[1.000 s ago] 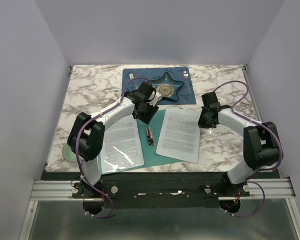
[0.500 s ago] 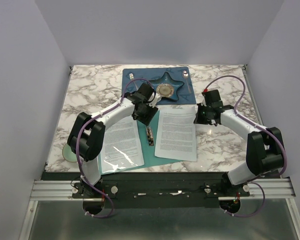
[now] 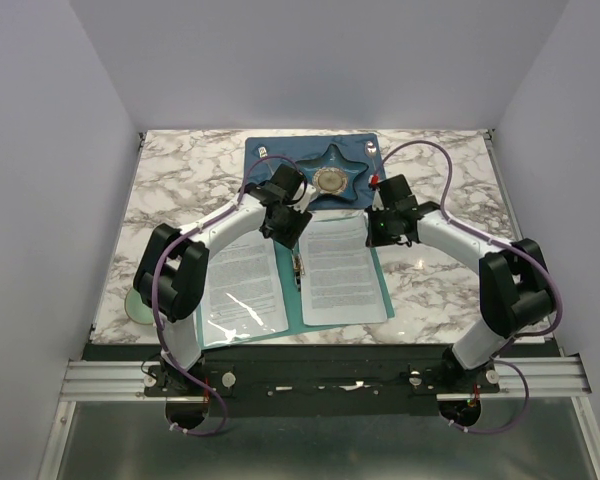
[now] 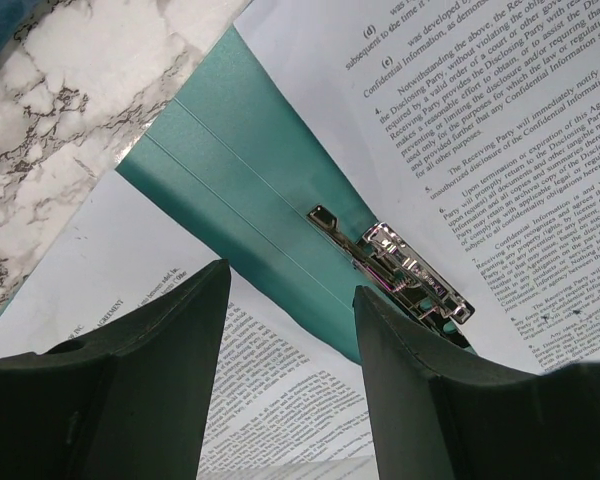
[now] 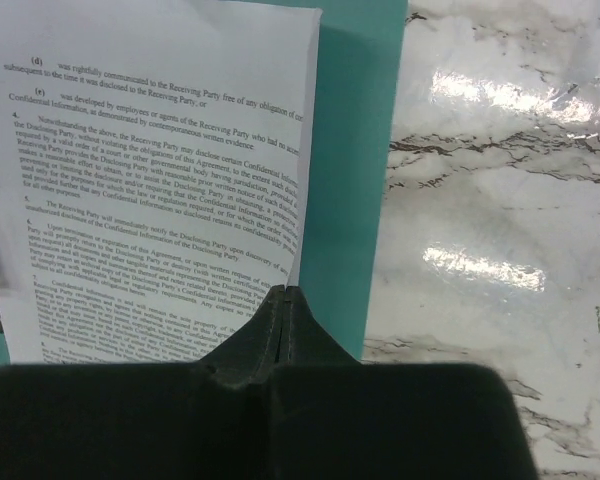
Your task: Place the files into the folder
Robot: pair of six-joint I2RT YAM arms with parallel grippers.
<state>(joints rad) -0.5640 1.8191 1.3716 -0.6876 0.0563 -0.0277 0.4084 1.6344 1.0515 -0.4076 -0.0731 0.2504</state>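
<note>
Top view. Teal folder [image 3: 294, 305] open flat at near centre of marble table [image 3: 180, 190], between the two arm bases. Left sheet [image 3: 242, 285] of dense print over the folder's left half. Right sheet [image 3: 342, 272] over the right half, with a thin teal strip bare along its right edge. Silver clip [image 3: 298, 266] on the spine, between the two sheets. Left gripper [image 3: 290, 235] over the far end of the spine, just beyond the clip. Right gripper [image 3: 377, 233] at the far right edge of the right sheet. Blue placemat [image 3: 270, 160] with star dish [image 3: 355, 172] at far centre, beyond the folder. Pale round disc [image 3: 137, 303] at the table's near left edge, partly behind the left arm.

Left wrist view. Fingers [image 4: 180, 330] spread apart, nothing between them, hanging above the teal spine. Clip just past the right finger, lying along the spine. Printed paper on both sides of the spine, marble at far left.

Right wrist view. Fingertips [image 5: 275, 320] pressed together, apparently pinched on the right edge of the right sheet, paper edge slightly raised at the tips. Teal folder strip just right of the sheet, then bare marble.
</note>
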